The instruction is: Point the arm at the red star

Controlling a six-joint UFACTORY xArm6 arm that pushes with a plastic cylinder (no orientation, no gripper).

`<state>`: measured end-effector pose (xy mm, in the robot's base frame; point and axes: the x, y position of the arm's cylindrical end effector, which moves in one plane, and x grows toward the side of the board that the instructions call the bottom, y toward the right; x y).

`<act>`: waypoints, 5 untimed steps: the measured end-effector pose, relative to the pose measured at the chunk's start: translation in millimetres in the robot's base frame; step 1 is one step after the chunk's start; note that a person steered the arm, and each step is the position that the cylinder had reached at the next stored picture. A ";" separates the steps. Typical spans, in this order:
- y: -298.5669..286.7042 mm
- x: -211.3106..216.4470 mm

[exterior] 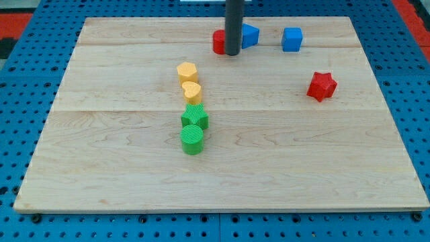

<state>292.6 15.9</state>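
Observation:
The red star (322,86) lies on the wooden board (282,161) at the view's right, a little above mid-height. My tip (232,53) is at the end of the dark rod near the view's top centre. It stands right beside a red block (218,42), partly hidden behind the rod, and a blue block (250,35) on the rod's right. The tip is well to the left of the red star and above it in the view, with open board between them.
A blue cube (292,39) sits near the view's top right. A column left of centre holds a yellow hexagon (187,71), a yellow heart (191,92), a green star (195,119) and a green cylinder (192,140).

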 end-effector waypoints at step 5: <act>160.5 64.2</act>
<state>356.7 176.4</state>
